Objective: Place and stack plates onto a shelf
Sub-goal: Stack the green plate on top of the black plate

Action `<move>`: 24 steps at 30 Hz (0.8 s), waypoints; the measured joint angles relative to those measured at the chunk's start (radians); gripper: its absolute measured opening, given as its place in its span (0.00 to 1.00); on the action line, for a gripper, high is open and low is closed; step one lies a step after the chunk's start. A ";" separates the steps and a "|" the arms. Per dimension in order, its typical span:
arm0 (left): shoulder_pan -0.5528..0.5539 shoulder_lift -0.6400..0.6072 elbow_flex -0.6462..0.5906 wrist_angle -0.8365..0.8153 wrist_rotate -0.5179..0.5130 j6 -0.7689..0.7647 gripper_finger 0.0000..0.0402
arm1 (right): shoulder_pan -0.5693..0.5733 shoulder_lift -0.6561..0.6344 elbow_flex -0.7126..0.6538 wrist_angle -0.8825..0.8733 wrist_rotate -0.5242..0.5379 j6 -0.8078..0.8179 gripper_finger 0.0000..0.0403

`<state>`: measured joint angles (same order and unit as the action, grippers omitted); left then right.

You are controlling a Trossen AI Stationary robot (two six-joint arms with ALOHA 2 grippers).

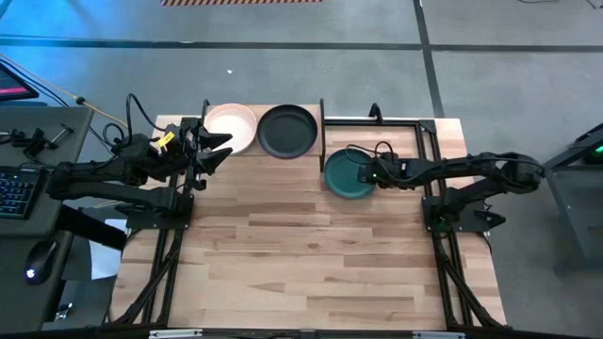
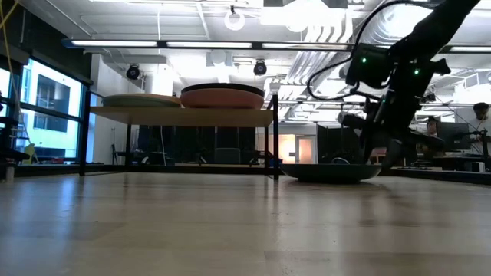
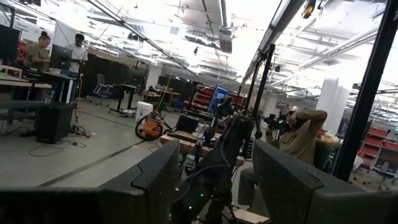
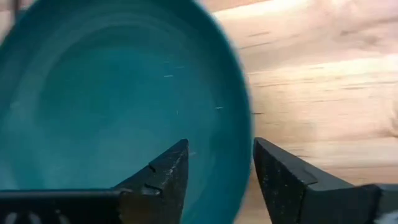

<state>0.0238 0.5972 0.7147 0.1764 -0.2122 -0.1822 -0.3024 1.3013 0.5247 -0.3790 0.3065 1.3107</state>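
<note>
The shelf [image 2: 184, 116] stands at the table's far edge. A light pink plate [image 1: 231, 128] lies on its left half and a black plate [image 1: 287, 130] on its right. In the low view the black plate lies on a peach plate [image 2: 222, 98]. A dark teal plate [image 1: 345, 175] lies flat on the table just right of the shelf. My right gripper [image 4: 221, 180] is open, low over the teal plate's right rim [image 4: 244, 149], with one finger inside the plate and one outside. My left gripper [image 1: 224, 146] is open and empty, raised by the shelf's near left corner.
Black metal posts [image 1: 322, 122] flank the shelf, and one stands between the black plate and the teal plate. A black frame [image 1: 424, 127] runs along the table's far right corner. Bare wooden tabletop [image 1: 311, 254] stretches toward the near edge. People sit in the room beyond.
</note>
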 joint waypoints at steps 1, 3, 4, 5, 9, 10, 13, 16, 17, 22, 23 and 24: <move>0.000 0.000 0.000 0.000 0.000 0.000 0.47 | -0.005 0.010 0.000 -0.003 0.000 0.011 0.39; 0.000 0.000 0.000 0.000 0.000 0.000 0.47 | -0.012 0.029 0.000 -0.002 -0.003 0.020 0.34; 0.000 0.000 0.000 0.000 0.000 0.000 0.47 | -0.013 0.036 0.000 -0.001 -0.004 0.021 0.32; 0.000 0.000 0.000 0.000 0.000 0.000 0.47 | -0.014 0.041 0.000 -0.001 -0.004 0.023 0.29; 0.000 0.000 0.000 0.000 0.000 0.000 0.47 | -0.014 0.050 0.000 0.003 -0.007 0.026 0.14; 0.000 0.000 0.000 0.000 0.000 0.000 0.47 | -0.014 0.050 0.000 0.003 -0.006 0.025 0.09; 0.000 0.000 0.000 0.000 0.000 0.000 0.47 | -0.015 0.032 0.000 0.001 -0.003 -0.006 0.02; 0.000 0.000 0.000 0.000 0.000 0.000 0.47 | -0.020 -0.028 0.007 -0.045 -0.001 -0.024 0.03; 0.000 0.000 0.000 0.000 0.000 0.000 0.47 | -0.023 -0.057 0.015 -0.069 0.006 -0.043 0.02; 0.000 0.000 0.000 0.000 0.000 0.000 0.47 | -0.059 -0.239 0.107 -0.325 0.010 -0.242 0.00; 0.000 0.000 0.000 0.000 0.000 0.000 0.47 | -0.065 -0.271 0.138 -0.393 -0.001 -0.297 0.00; 0.000 0.000 0.000 0.000 0.000 0.000 0.47 | -0.069 -0.298 0.172 -0.454 -0.026 -0.351 0.00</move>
<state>0.0235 0.5972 0.7147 0.1761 -0.2123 -0.1818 -0.3713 1.0028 0.6971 -0.8332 0.2809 0.9597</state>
